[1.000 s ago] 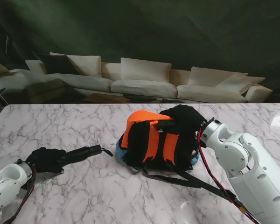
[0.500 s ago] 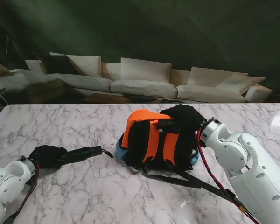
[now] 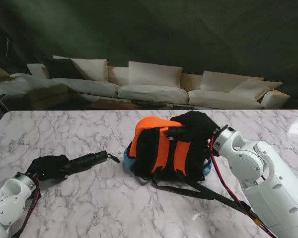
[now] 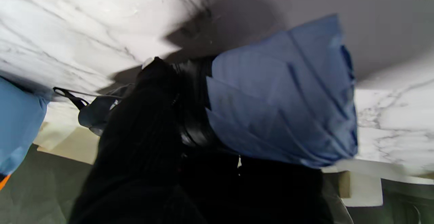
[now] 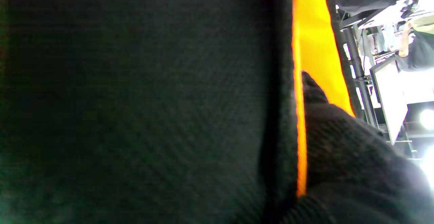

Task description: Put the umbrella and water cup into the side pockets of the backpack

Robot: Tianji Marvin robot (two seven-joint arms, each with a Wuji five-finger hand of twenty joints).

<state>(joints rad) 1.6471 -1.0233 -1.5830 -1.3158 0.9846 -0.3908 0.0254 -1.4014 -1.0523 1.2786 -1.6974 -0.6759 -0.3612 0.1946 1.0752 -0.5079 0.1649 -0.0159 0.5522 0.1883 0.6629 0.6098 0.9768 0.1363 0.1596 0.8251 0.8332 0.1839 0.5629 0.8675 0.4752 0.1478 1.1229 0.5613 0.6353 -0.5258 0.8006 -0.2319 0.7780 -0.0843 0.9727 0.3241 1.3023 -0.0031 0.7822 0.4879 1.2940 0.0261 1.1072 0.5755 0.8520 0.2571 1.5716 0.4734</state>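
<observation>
Now left hand point(image 3: 45, 167) clamped on umbrella point(image 3: 84, 161), right hand point(image 3: 196, 124) gripping backpack point(image 3: 164, 148) top

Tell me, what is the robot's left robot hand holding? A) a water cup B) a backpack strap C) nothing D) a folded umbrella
D: the left robot hand is wrapped around one end of the folded umbrella, and the left wrist view shows its pleated blue fabric right by the fingers.
</observation>
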